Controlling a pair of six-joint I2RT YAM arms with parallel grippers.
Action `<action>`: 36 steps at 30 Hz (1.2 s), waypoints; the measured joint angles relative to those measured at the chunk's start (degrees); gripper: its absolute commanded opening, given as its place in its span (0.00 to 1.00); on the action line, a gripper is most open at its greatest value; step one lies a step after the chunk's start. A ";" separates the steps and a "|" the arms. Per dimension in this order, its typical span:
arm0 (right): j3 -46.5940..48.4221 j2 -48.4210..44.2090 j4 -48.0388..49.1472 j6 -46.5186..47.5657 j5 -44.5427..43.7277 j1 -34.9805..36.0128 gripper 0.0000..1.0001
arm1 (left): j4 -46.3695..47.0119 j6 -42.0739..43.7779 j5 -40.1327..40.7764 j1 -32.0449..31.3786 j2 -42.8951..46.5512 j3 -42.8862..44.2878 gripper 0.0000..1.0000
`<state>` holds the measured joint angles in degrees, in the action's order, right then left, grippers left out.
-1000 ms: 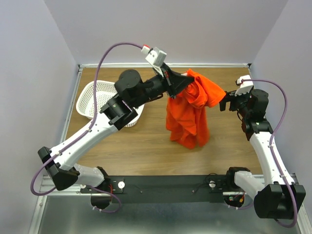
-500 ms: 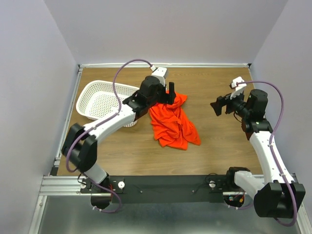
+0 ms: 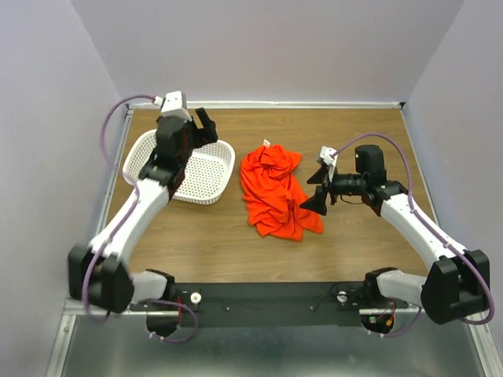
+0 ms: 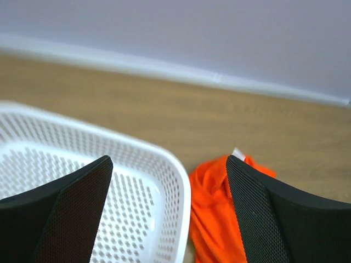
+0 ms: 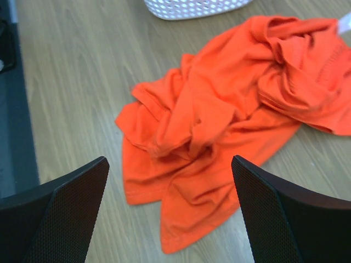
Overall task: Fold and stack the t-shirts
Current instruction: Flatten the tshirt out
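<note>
T-shirt (image 3: 275, 195) lies crumpled and unfolded mid-table (image 3: 354, 251), nearer the far edge, just beside the basket (image 3: 134, 157). Left gripper (image 3: 206, 127) hangs over the basket, jaws wide and empty. The right gripper (image 3: 317, 188), jaws spread and empty, faces the heap, likely to seize an edge.

Wooden table (image 3: 212, 243), pale lavender walls (image 3: 267, 47) on three sides.
</note>
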<state>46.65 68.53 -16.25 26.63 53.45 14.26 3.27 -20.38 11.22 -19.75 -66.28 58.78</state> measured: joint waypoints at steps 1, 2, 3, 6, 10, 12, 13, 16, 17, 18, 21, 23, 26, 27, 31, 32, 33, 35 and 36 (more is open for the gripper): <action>-0.02 0.07 -0.42 0.00 -1.01 0.00 1.00 | -2.38 -4.00 -0.96 2.01 -6.71 2.14 0.91; -0.02 0.00 -0.46 0.02 -1.77 -0.02 1.00 | -4.02 -6.62 -1.44 2.71 -10.75 3.50 0.91; -0.02 -0.35 -0.46 0.07 -2.86 -0.02 1.00 | -7.45 -10.23 -1.64 3.37 -15.74 5.75 0.91; -0.24 -2.29 -0.57 0.37 -5.07 -0.02 1.00 | -15.43 -18.91 -1.75 4.22 -26.64 11.98 0.91; -0.24 -4.90 -0.52 0.46 -6.54 -0.02 1.00 | -26.32 -28.92 -0.44 4.50 -37.64 27.54 0.91; -0.24 -5.25 -0.57 0.44 -6.75 -0.02 1.00 | -30.84 -32.17 0.04 4.79 -42.84 36.02 0.89; -0.24 -5.33 -0.55 0.44 -6.80 -0.02 1.00 | -32.54 -33.31 0.15 4.96 -45.40 39.82 0.88; -0.24 -5.66 -0.59 0.42 -7.19 -0.02 1.00 | -37.44 -36.09 0.28 5.92 -52.19 47.60 0.87; -0.24 -5.88 -0.59 0.44 -7.32 -0.02 1.00 | -39.06 -36.81 0.28 6.43 -54.42 49.05 0.87; -0.24 -6.23 -0.59 0.44 -7.48 -0.02 1.00 | -40.59 -37.29 0.31 6.86 -56.15 49.53 0.87; -0.24 -7.06 -0.59 0.44 -7.72 -0.02 1.00 | -43.87 -38.21 0.44 7.72 -57.96 47.58 0.87; -0.24 -7.32 -0.59 0.44 -7.80 -0.02 1.00 | -45.48 -38.27 0.94 7.96 -57.92 46.88 0.87; -0.24 -7.32 -0.59 0.44 -7.87 -0.02 1.00 | -46.99 -38.07 2.40 8.00 -57.90 47.95 0.87; -0.24 -7.34 -0.59 0.44 -7.89 -0.02 1.00 | -47.36 -38.01 3.13 8.00 -57.90 48.50 0.86; -0.24 -7.48 -0.59 0.44 -8.28 -0.02 1.00 | -47.98 -37.66 3.76 8.13 -57.81 49.40 0.79; -0.24 -7.58 -0.59 0.44 -8.44 -0.02 1.00 | -48.28 -37.51 3.76 8.22 -57.81 49.48 0.77; -0.24 -7.74 -0.59 0.44 -8.59 -0.02 1.00 | -48.81 -37.27 3.76 8.44 -57.86 49.55 0.74; -0.24 -8.09 -0.59 0.46 -8.87 -0.02 1.00 | -49.22 -36.81 3.76 8.85 -58.05 49.77 0.61; -0.24 -8.24 -0.59 0.46 -9.01 -0.02 1.00 | -49.18 -36.37 3.78 9.07 -58.25 50.01 0.57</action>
<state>46.41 60.29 -16.84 27.09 44.45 14.24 -45.91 -56.75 15.00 -10.68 -124.53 108.79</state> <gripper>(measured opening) 0.998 0.661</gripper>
